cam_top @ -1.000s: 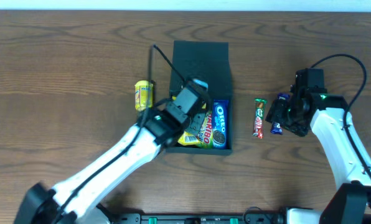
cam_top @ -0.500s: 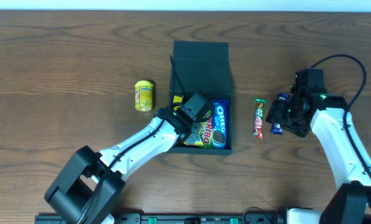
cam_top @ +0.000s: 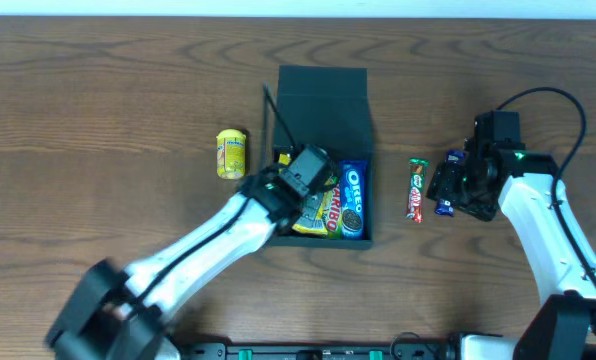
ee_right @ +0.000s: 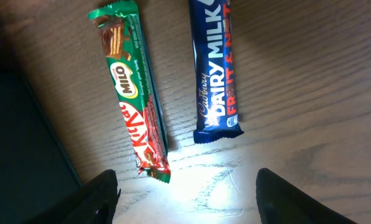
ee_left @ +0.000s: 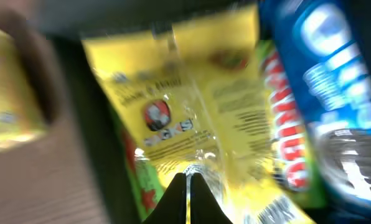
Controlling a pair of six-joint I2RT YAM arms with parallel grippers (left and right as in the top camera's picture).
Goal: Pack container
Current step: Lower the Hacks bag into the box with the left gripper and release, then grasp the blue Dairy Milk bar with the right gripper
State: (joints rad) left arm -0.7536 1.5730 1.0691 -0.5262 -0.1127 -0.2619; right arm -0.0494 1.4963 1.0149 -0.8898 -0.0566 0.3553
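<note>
The left claw [ee_left: 187,186] is closed above the yellow packet [ee_left: 185,106] inside the box [cam_top: 323,95], near its left wall (tight there). The right claw [ee_right: 185,199] gapes over bare counter [ee_right: 310,93] below the green bar [ee_right: 132,93] and blue bar [ee_right: 215,68].

Overhead cam's looking straight down on whole table [cam_top: 98,80]. My L wrist cam's sitting v. close on yellow packet [ee_left: 185,106], R's over KitKat bar [ee_right: 132,93]; overhead's sharing both.

Over the last second the left gripper [ee_left: 187,185] has been brought slightly nearer the front wall of the container [cam_top: 323,95], then eased back a touch leftward. The left arm [cam_top: 208,240] has been swung, its lower links now blurred. The cable [cam_top: 275,115] has been carried rightward, from beside the lid to over its left edge.
</note>
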